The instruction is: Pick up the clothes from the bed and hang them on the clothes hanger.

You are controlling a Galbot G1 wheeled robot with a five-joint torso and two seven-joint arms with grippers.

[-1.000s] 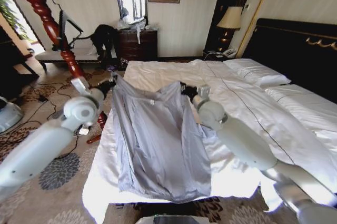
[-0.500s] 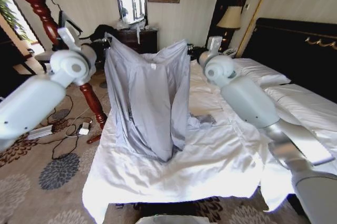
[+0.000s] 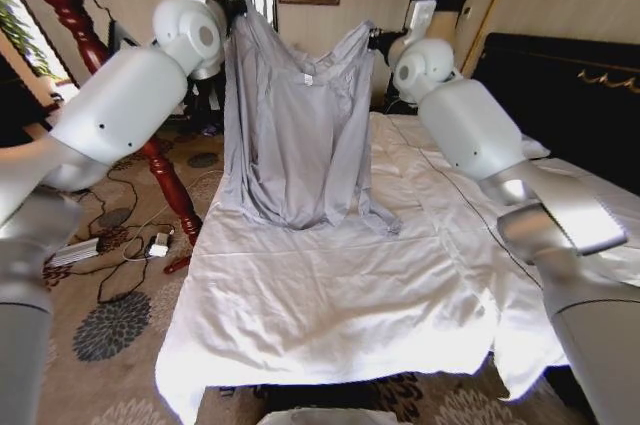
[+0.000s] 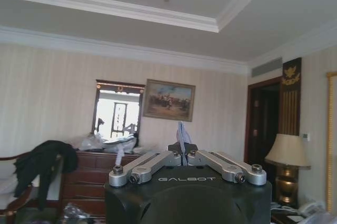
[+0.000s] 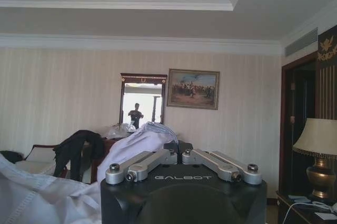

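The clothes, a silvery-grey jacket (image 3: 295, 135), hang spread between my two raised arms, and the lower hem still rests on the bed (image 3: 330, 315). My left gripper (image 3: 238, 7) is shut on one shoulder of the jacket, high at the left. My right gripper (image 3: 375, 40) is shut on the other shoulder. In the left wrist view a strip of grey fabric (image 4: 181, 132) sticks up from the closed left gripper (image 4: 182, 153). In the right wrist view the jacket (image 5: 142, 142) bunches at the closed right gripper (image 5: 179, 150). The clothes hanger is partly hidden behind my left arm.
A reddish-brown wooden pole stand (image 3: 70, 5) rises left of the bed, behind my left arm. Cables and small items (image 3: 150, 243) lie on the carpet at its foot. A black headboard (image 3: 570, 95) bounds the right side. A black garment heap (image 4: 37, 163) sits on a chair by the dresser.
Both arms rose and lifted the jacket from lying flat on the bed to hanging high. Now just its hem touches the sheets.
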